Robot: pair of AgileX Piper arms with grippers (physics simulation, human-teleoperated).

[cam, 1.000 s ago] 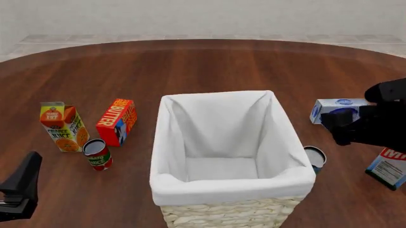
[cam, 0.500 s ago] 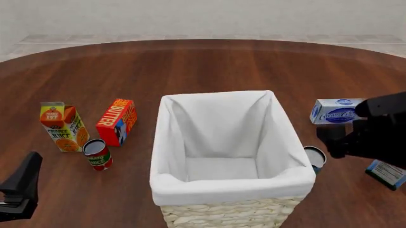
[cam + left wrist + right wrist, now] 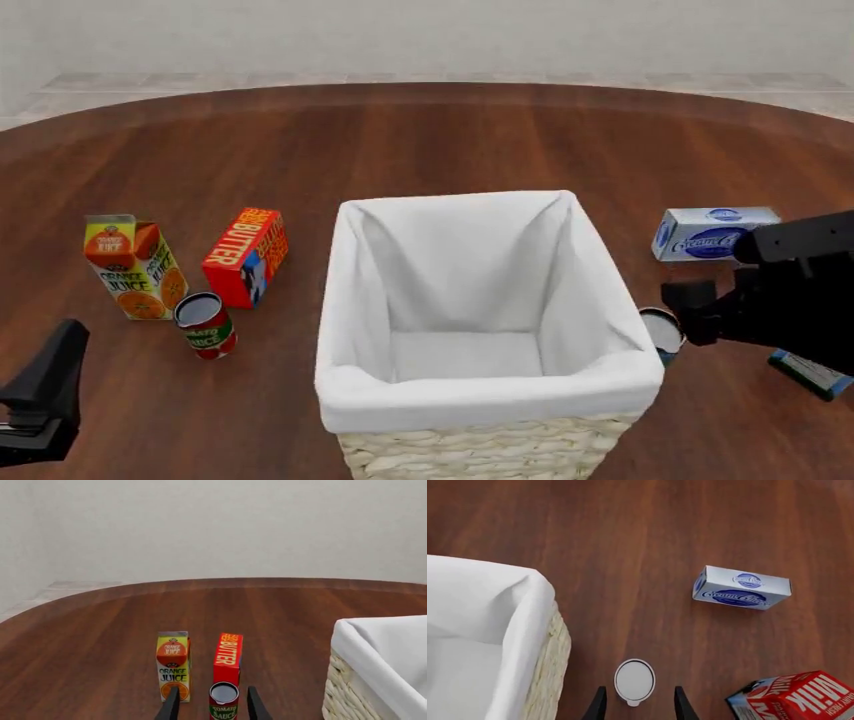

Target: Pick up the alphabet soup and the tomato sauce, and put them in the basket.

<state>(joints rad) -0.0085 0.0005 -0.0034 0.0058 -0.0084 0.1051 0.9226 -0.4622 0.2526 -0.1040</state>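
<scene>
Your right gripper point(image 3: 636, 704), jaws parted and empty, has descended over the pale-topped blue soup can point(image 3: 634, 681); grasp pending.

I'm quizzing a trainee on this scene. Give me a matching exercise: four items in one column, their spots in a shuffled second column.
1. tomato sauce
2. alphabet soup
3. cream cheese box
4. butter box

a. lying on the table's right side, beyond the right pincer
b. left of the basket, beside the juice carton
c. under the open right pincer
d. nearer than the butter box

Pairs: 1-d, 2-c, 3-a, 4-b
</scene>
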